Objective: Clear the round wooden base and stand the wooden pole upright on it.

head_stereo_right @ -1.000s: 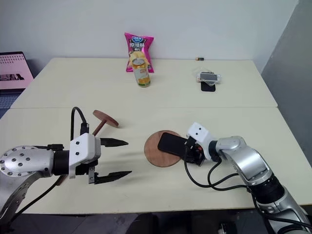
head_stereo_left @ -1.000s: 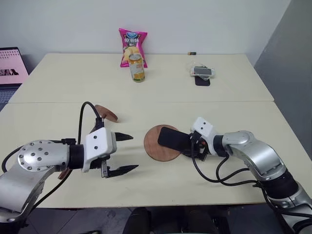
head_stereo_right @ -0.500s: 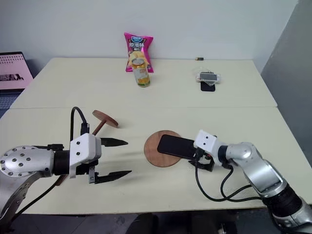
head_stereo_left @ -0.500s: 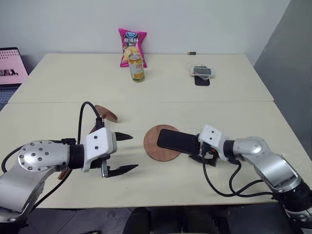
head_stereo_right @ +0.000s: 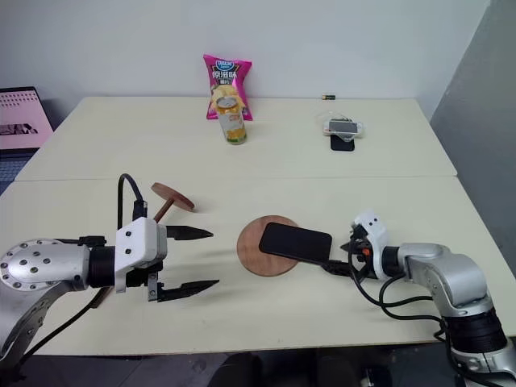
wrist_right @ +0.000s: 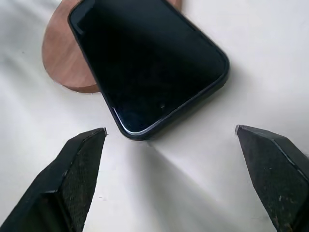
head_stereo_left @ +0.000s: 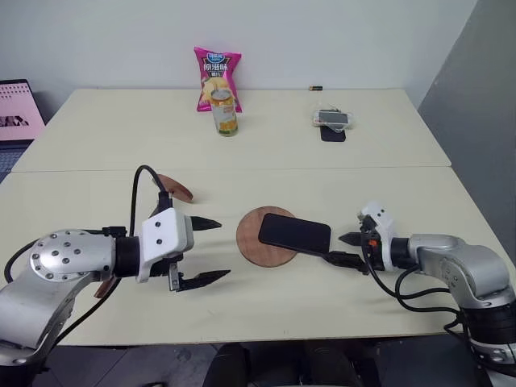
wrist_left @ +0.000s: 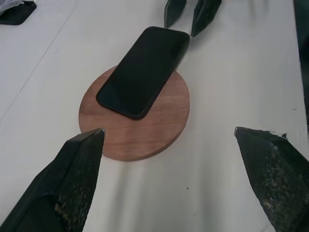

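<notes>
Lying across the round wooden base [head_stereo_left: 264,239] — a phone [head_stereo_left: 294,233] — both claws spread.

Bright, even light over the table [head_stereo_left: 339,173]; shadows soft and short; wrist views slightly soft, faintly washed.

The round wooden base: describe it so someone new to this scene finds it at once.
On the near table, between the two arms, lies the round wooden base, a flat reddish-brown disc. A black phone rests on it, overhanging its edge toward the right end effector. Unlike the disc on the wooden pole further left, it has no rod attached.
</notes>
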